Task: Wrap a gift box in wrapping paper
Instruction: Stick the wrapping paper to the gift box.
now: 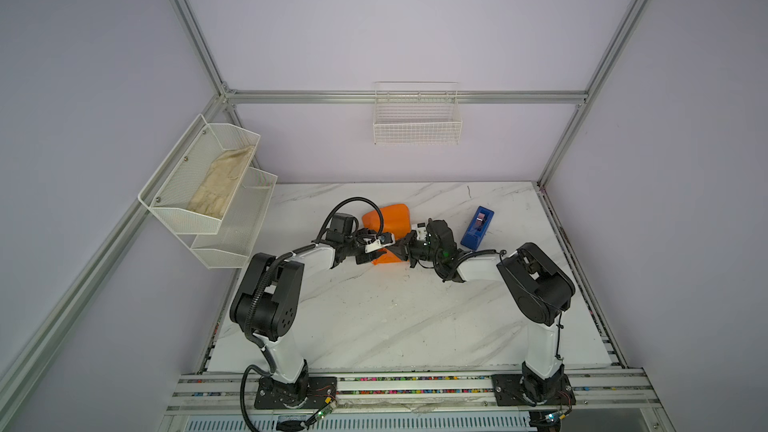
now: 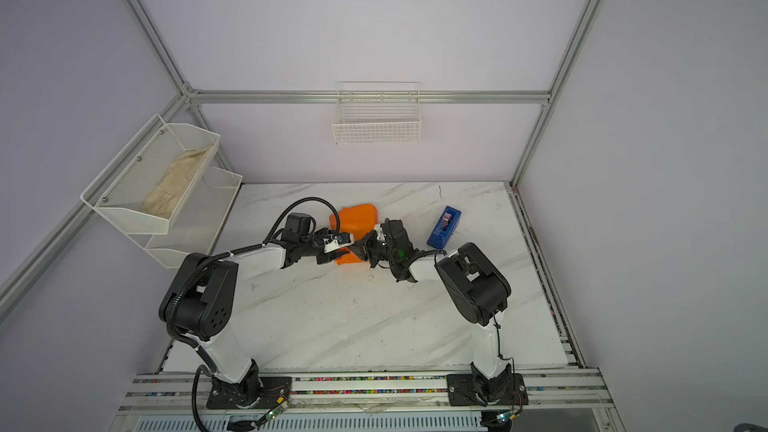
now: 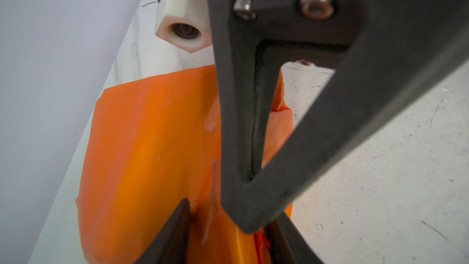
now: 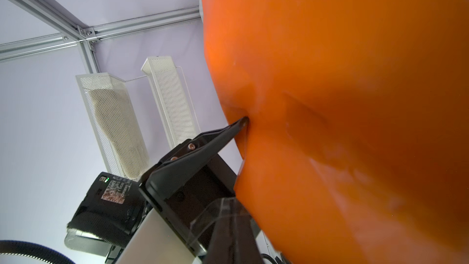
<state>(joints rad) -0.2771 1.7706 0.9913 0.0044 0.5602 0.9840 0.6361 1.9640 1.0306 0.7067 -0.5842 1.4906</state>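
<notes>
Item: paper (image 1: 386,220), orange, glossy, folded into 1 rounded parcel; box not showing in any view, judged to be sitting inside. The parcel is lying on the table (image 1: 374,318) toward its back middle, between the 2 arms; the dispenser (image 1: 478,228) is standing apart on the right arm's side. Handling, as judged: the sheet is behaving as thin, light and soft, denting under a single fingertip (image 4: 243,122); the surface is looking slick, so a shallow pinch is likely to slide off; tearing is a risk at the crumpled end; the best hold is a fold or flap edge, or 2 opposite flat faces where the box is backing the paper. Left gripper (image 1: 380,252) is grasping the parcel toward the end nearer the arm bases, jaws part-way in and astride the paper, 1 tip pressing a dimple. Right gripper (image 3: 250,222) is clenched, tips meeting at that same end; whether a sliver of paper is caught between them cannot be told. Appearance: faces are bulging rather than lying crisp; corners are rounding; a clear shiny strip (image 3: 210,122), seemingly tape, is lying across 1 seam; a small ruffle is showing by the tips.
</notes>
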